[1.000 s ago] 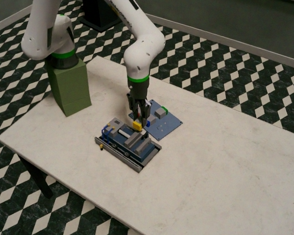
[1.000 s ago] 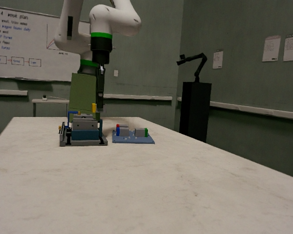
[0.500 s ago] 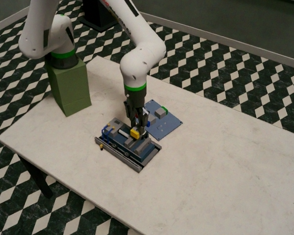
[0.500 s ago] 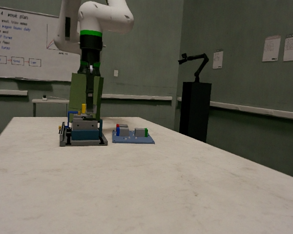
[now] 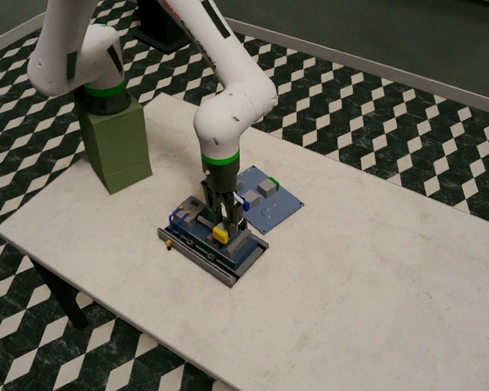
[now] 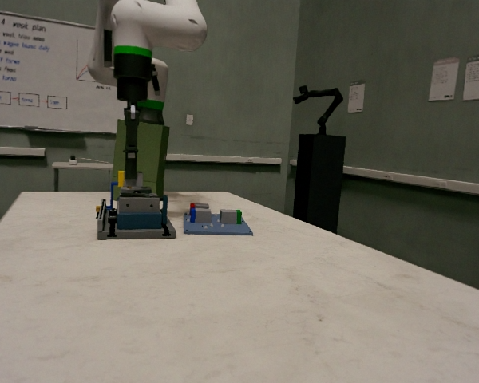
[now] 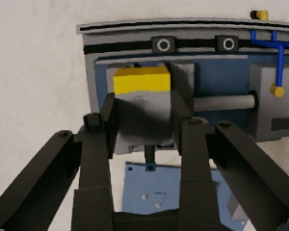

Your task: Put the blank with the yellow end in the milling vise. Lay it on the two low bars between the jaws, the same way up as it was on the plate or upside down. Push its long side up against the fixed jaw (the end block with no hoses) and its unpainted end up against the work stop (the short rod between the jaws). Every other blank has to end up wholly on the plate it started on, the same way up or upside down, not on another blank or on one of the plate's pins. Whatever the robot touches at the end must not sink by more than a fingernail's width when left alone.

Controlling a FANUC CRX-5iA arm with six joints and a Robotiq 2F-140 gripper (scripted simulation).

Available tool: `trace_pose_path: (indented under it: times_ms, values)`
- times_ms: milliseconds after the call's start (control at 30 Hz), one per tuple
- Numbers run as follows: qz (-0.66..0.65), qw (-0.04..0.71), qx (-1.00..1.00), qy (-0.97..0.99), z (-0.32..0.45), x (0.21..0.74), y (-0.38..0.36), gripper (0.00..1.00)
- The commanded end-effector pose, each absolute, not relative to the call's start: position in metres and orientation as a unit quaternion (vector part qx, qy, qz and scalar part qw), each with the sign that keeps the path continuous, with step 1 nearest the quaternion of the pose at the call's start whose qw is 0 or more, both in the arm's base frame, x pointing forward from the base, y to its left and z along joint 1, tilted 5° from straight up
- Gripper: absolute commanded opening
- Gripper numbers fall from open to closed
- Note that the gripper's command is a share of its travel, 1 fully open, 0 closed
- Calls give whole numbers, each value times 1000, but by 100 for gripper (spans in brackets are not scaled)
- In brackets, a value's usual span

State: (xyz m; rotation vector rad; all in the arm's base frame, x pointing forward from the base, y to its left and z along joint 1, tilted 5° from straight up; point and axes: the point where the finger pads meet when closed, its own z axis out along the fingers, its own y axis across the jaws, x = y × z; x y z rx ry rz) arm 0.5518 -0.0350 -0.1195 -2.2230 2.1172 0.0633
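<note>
My gripper [image 5: 229,227] is shut on the blank with the yellow end [image 5: 220,235] and holds it level over the milling vise [image 5: 213,242]. In the wrist view the grey blank [image 7: 143,112] sits between my two fingers with its yellow end towards the vise's rail side, over the gap beside the inner jaw [image 7: 181,84]. From the side, the yellow end [image 6: 121,178] stands just above the jaw tops [image 6: 138,203]. The hosed end block [image 7: 274,103] is at the other end of the vise. The low bars are hidden under the blank.
The blue plate [image 5: 267,204] lies right beside the vise, with a green-ended blank [image 5: 267,186], a blue-ended blank [image 5: 248,199] and a red-ended blank [image 6: 197,205] on it. The arm's green pedestal [image 5: 114,142] stands at the table's back left.
</note>
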Motion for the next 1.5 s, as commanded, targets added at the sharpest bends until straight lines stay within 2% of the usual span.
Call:
trace_pose_path:
  times_ms: [0,1467]
  values:
    - [20,36,-724,689,-118,552,-34,10]
    - [20,36,-724,689,-117,545,-21,10]
